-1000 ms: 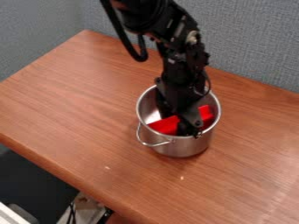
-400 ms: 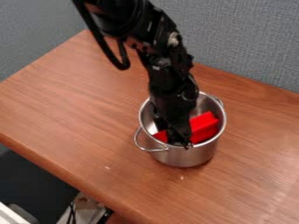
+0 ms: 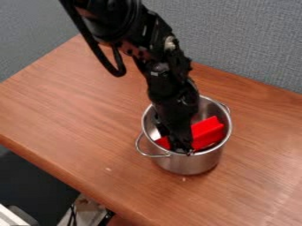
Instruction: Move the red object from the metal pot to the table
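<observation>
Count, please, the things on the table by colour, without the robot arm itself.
Red: 1, the red object, inside the pot.
Silver: 1, the metal pot, standing on the table.
Total: 2

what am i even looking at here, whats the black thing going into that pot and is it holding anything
The black thing is a robot arm, a jointed machine with cables along it. At its end is a gripper, two fingers that pinch things. There is only one picture of this moment, taken by a camera looking down at the table from in front and above.

On the table, a reddish-brown wooden top, stands the metal pot, shiny and round with a thin wire handle. Inside it lies the red object, a flat plastic block leaning against the pot's wall.

The gripper reaches down into the pot right beside the red object. Its fingers look partly closed, probably on the block's edge, but the arm hides the fingertips, so I cannot say for sure that it has a grip. The block is still inside the pot.
</observation>
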Tool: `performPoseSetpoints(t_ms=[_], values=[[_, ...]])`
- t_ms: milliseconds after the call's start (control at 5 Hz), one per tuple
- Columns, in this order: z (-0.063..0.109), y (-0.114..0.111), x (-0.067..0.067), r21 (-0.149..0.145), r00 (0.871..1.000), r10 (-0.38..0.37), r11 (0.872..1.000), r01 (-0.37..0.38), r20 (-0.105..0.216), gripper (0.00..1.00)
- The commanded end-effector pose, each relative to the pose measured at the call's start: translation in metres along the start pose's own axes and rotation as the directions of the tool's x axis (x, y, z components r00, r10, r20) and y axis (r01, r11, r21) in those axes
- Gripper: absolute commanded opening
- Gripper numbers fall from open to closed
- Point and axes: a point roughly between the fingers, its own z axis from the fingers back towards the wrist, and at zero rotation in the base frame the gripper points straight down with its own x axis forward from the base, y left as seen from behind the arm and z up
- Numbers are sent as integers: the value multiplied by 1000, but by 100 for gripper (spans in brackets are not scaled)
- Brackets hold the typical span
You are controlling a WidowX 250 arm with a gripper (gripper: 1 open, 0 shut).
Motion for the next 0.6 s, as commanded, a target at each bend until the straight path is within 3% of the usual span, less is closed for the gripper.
performPoseSetpoints(t_ms=[0, 400], values=[[5, 5, 18, 41, 999, -32, 999, 30, 29, 0], [25, 17, 40, 7, 999, -34, 999, 34, 4, 0]])
